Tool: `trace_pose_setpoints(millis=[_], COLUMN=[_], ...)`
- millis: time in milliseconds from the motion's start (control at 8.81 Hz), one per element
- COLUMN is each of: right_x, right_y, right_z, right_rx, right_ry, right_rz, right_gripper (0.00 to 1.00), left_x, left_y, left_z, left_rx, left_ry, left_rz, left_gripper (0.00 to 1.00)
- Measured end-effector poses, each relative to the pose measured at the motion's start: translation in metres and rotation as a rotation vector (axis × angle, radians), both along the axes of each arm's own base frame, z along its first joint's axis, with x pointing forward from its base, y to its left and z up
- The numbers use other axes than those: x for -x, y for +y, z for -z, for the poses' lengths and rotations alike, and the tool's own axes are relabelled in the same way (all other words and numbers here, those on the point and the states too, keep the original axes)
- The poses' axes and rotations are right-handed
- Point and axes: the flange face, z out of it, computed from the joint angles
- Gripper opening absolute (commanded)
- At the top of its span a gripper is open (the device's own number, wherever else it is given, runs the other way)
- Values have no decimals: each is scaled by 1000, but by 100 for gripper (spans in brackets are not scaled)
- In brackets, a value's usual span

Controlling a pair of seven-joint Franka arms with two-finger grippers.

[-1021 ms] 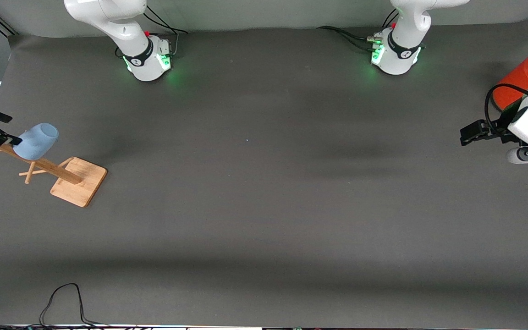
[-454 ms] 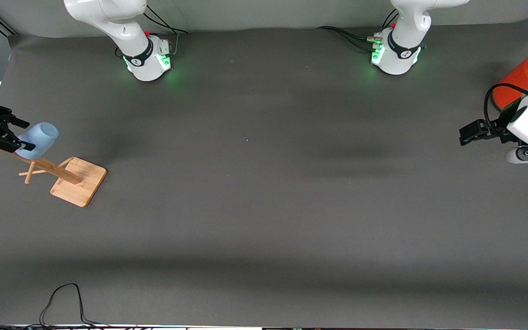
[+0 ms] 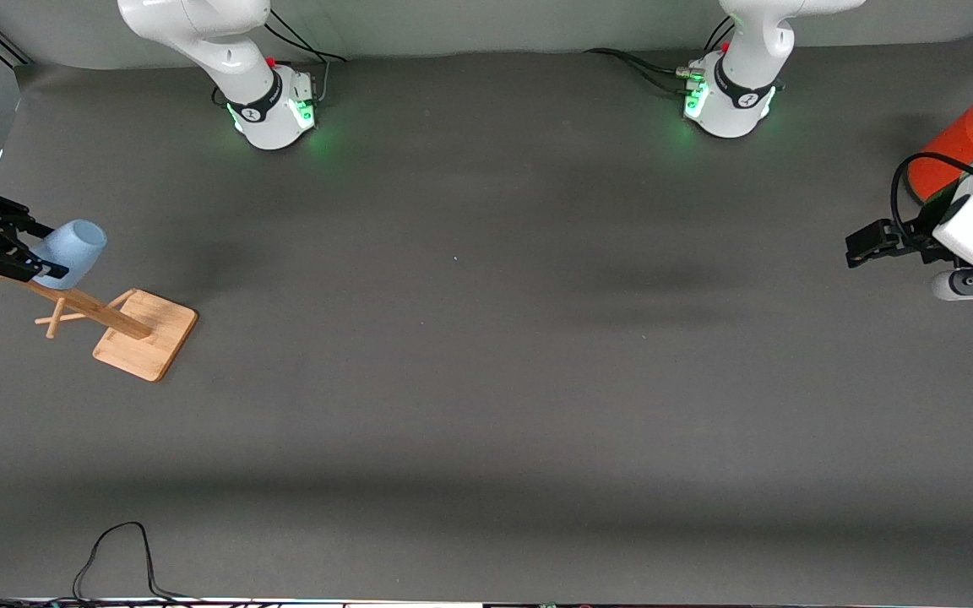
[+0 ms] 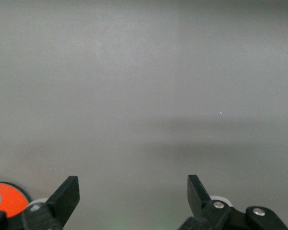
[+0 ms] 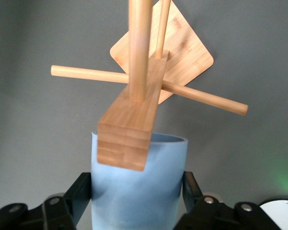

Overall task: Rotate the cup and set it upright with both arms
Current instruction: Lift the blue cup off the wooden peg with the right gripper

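- The cup (image 3: pixel 71 242) is hanging on a peg of the wooden rack (image 3: pixel 145 333) at the right arm's end of the table, tilted, with its closed base pointing toward roughly two o'clock in the front view.
- The right gripper (image 3: pixel 24 249) is sitting at the cup's mouth end, at about nine o'clock of it, with one finger on each side of the pale-blue body.
- In the right wrist view the fingers (image 5: pixel 81 194) are pressing against both walls of the cup (image 5: pixel 139 191), so the jaws are closing on it and the hold looks made or nearly made; the rack's post and crossed pegs (image 5: pixel 134 91) are standing just in front of the cup.
- The left gripper (image 3: pixel 867 242) is waiting over bare table at the left arm's end, with the orange can (image 3: pixel 955 152) near it at about one o'clock; its jaws are standing wide apart and holding nothing, as the left wrist view (image 4: pixel 129 194) shows.
- Step in hand, as I judge it: taking hold of the cup on the rack, the first part of the job.
- The next move is calling for a firm grip, then a pull along the peg's line so the cup slides free without dragging the light rack.
- After that the cup is needing to travel toward mid-table, where the left gripper can help turn it mouth-up.
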Motion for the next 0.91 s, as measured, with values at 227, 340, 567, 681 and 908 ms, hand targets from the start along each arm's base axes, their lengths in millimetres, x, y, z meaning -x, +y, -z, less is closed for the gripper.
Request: trace_pose_setpoints(millis=[227, 340, 567, 681, 908], right_x=[0, 0, -1, -3, -7], right_y=[1, 3, 9, 15, 34], right_z=[0, -4, -18, -28, -45], right_rx=[-3, -10, -29, -35, -52], right_ry=[2, 11, 50, 68, 94], right_rz=[-3, -8, 6, 17, 46], right_gripper=[54, 52, 52, 52, 52], left_x=[0, 0, 0, 0, 0], left_y=[-2, -2, -3, -3, -3], left_z=[0, 0, 0, 0, 0], left_rx=[0, 0, 0, 0, 0], left_ry=[1, 1, 1, 1, 1], left_rz=[4, 4, 5, 5, 6], left_gripper=[100, 100, 100, 100, 100])
